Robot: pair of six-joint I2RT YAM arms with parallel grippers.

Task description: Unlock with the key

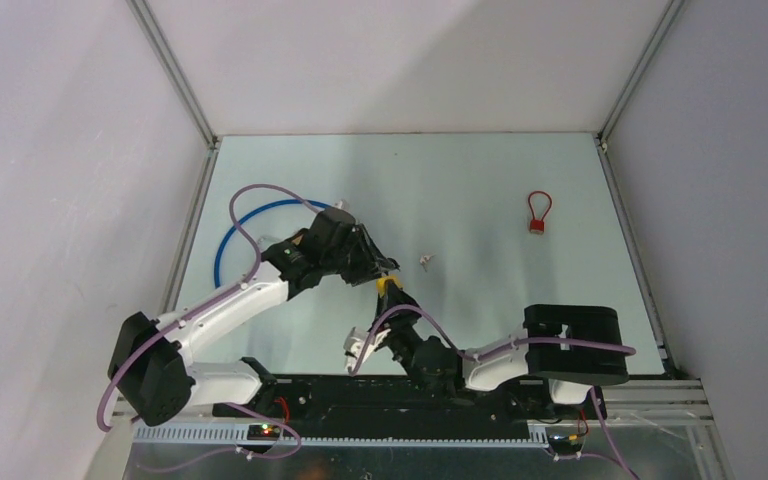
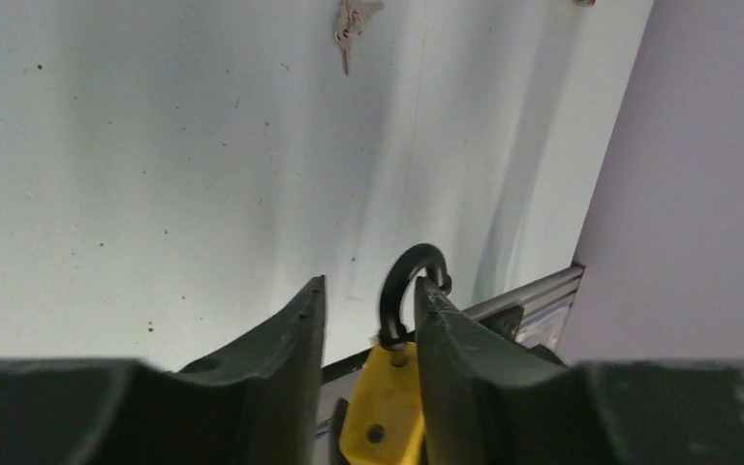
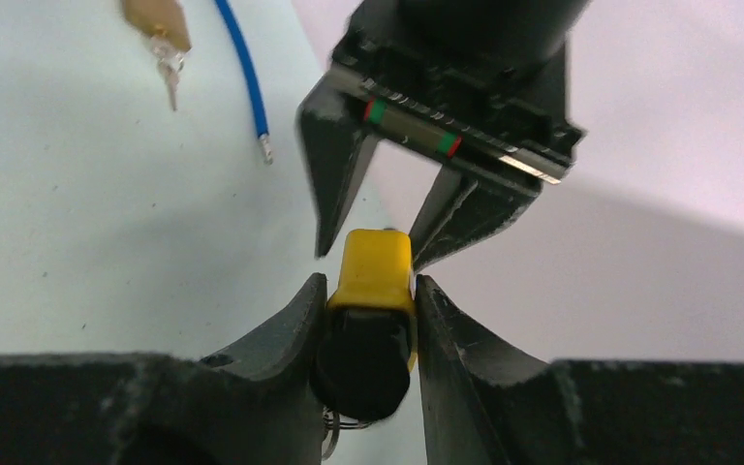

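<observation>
A yellow padlock (image 1: 389, 287) with a black shackle (image 2: 409, 281) is held up between both grippers near the table's front centre. My left gripper (image 1: 384, 272) is partly open round the lock's upper body (image 2: 383, 412); the lock lies against its right finger (image 2: 455, 339). My right gripper (image 3: 370, 300) is shut on the black key head (image 3: 368, 360) at the lock's bottom end (image 3: 376, 266), a key ring hanging below. The key blade is hidden. The left gripper's fingers (image 3: 334, 184) straddle the lock's far end in the right wrist view.
A red padlock (image 1: 538, 214) lies at the back right. A small bunch of keys (image 1: 425, 260) lies mid-table and shows in the left wrist view (image 2: 349, 24). A blue cable loop (image 1: 245, 215) lies at the left, its end near a tan tag (image 3: 158, 17).
</observation>
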